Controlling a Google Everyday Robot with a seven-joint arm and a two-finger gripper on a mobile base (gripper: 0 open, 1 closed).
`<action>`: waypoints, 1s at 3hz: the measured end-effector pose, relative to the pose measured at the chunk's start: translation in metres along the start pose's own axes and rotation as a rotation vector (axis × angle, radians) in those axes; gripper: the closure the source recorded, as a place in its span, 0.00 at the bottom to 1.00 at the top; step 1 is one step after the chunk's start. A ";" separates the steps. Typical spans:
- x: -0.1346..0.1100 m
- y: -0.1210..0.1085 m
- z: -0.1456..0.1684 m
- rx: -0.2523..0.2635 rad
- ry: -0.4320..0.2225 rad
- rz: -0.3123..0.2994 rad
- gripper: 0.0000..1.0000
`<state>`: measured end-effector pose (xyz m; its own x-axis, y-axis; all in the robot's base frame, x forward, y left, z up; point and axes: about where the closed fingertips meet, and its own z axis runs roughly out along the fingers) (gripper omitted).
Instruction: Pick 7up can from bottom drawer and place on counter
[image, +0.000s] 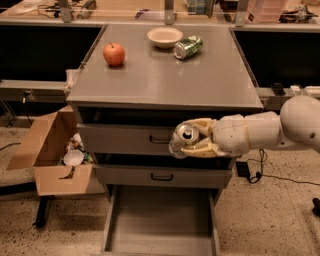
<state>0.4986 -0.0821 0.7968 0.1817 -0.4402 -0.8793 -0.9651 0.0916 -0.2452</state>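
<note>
Clamping the 7up can (185, 134), tool (190, 140) before the upper drawers (125, 139).

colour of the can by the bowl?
The lying can is shiny green, camera view; the tool grips a silvery can before the drawers.

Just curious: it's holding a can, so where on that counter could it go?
The gripper, in front of the drawers, holds the 7up can. The counter is bare across its front half, ahead of the apple. The back is crowded: bowl, green can.
</note>
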 end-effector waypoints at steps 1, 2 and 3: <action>-0.028 -0.038 -0.037 0.060 0.040 0.070 1.00; -0.028 -0.037 -0.036 0.058 0.040 0.068 1.00; -0.033 -0.043 -0.037 0.063 0.026 0.068 1.00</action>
<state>0.5271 -0.1045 0.8520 0.1101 -0.4542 -0.8841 -0.9611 0.1782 -0.2112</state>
